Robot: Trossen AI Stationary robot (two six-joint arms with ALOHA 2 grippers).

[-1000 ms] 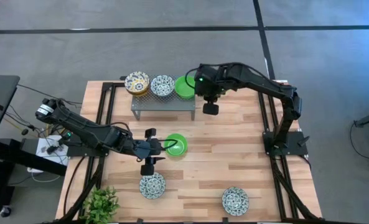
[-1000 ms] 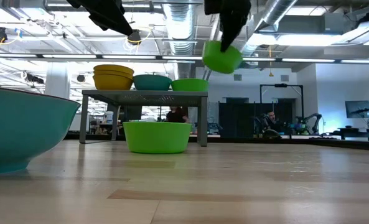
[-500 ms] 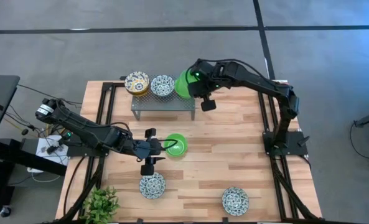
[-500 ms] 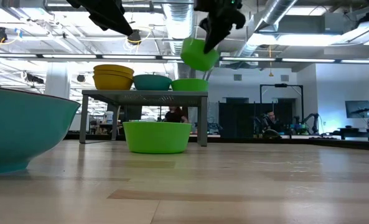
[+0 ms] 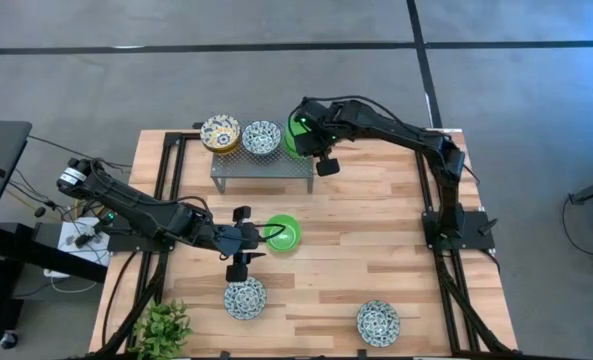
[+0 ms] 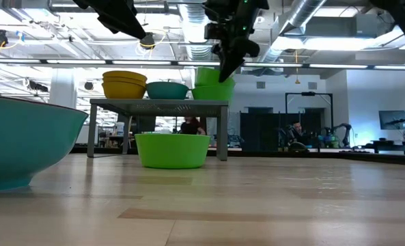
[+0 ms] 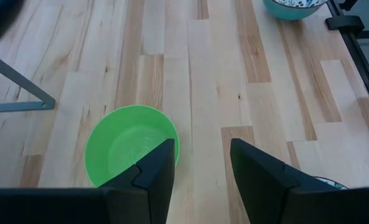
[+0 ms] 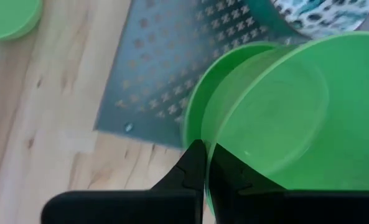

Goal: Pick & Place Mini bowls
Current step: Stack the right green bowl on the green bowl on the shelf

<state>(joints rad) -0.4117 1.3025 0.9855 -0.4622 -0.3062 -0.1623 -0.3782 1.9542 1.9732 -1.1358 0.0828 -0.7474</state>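
At the near edge of the bench (image 5: 376, 260) two blue-and-white bowls stand well apart, one (image 5: 244, 298) toward the left, the other (image 5: 377, 321) toward the right, with a small green plant (image 5: 162, 326) at the left corner. Further in, the left gripper (image 5: 246, 243) hangs high with its jaws open, next to a green bowl (image 5: 282, 233) that sits on the wood; the jaws hold nothing. At the far side is the grey perforated stand (image 5: 263, 163). On it are a yellow patterned stack (image 5: 220, 133), a blue-and-white bowl (image 5: 261, 137) and a second green bowl (image 8: 200, 112). The right gripper (image 8: 204, 163) has its jaws closed on the rim of a third green bowl (image 8: 284, 118), tilted, directly over the second one.
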